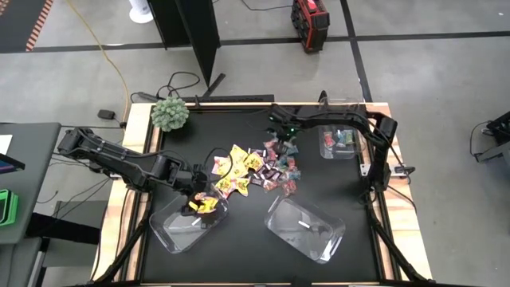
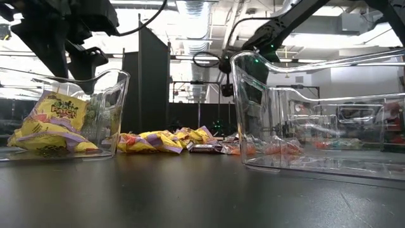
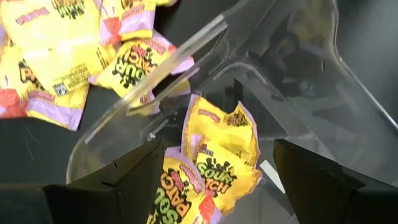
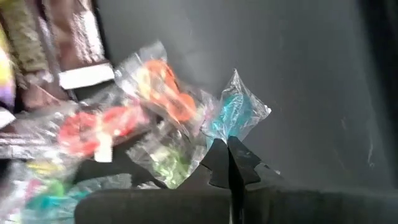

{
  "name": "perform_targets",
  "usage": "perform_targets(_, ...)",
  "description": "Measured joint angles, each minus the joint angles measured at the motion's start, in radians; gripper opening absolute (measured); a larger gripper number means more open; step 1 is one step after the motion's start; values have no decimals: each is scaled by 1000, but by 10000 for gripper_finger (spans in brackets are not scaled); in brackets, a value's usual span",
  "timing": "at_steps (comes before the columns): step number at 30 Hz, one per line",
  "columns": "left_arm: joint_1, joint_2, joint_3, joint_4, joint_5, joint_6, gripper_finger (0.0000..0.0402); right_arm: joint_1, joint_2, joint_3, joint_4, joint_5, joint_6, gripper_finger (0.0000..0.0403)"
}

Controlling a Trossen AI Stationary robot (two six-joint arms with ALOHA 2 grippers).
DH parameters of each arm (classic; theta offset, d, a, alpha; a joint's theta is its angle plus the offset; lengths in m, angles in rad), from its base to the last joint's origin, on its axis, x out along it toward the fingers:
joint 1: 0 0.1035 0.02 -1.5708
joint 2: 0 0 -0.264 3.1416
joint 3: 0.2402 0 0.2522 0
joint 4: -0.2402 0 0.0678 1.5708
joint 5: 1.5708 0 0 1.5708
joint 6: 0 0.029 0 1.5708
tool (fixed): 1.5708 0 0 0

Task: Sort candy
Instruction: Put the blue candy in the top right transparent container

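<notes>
The candy [image 1: 259, 166] lies in a loose pile at the table's middle: yellow packets [image 1: 237, 169], dark mini bars and clear wrappers with coloured sweets. My right gripper [image 4: 227, 142] is at the pile's far right side [image 1: 280, 142], shut on a clear wrapper holding a teal sweet [image 4: 235, 112]. My left gripper [image 3: 217, 171] hangs open over the far end of the near-left clear bin [image 1: 187, 225]. Yellow packets [image 3: 214, 158] lie in that bin below the gap between its fingers. My right gripper pinches the near edge of the teal sweet's clear wrapper [image 4: 224, 132] between its two fingertips. The fingers come from above, slanting down. The rest of the wrapper stands out beyond the fingertips. Whether it is clear of the table I cannot tell.
A second clear bin [image 1: 307, 227] stands at the near middle. A third clear bin [image 1: 341, 142], at the far right, has a few sweets in it. A fuzzy green ball plant [image 1: 170, 113] sits at the far left corner. Bare black table shows between the bins.
</notes>
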Motion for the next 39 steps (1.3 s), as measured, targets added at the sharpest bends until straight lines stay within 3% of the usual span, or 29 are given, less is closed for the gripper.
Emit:
perform_targets(6,0,0,0,17,-11,1,297,40,-35,87,-85,95,-35,1)
perform_targets(14,0,0,0,51,-175,9,297,18,-252,78,-111,135,20,0)
perform_targets(22,0,0,0,182,-349,96,297,-92,-543,-191,-98,176,185,0)
perform_targets(29,2,-1,20,215,-359,75,297,-182,-790,-368,-147,275,368,0)
perform_targets(34,66,-1,40,267,-410,117,297,-235,-842,-443,-190,278,410,19)
perform_targets(39,193,-1,63,282,-353,174,297,-242,-816,-509,-205,277,431,85)
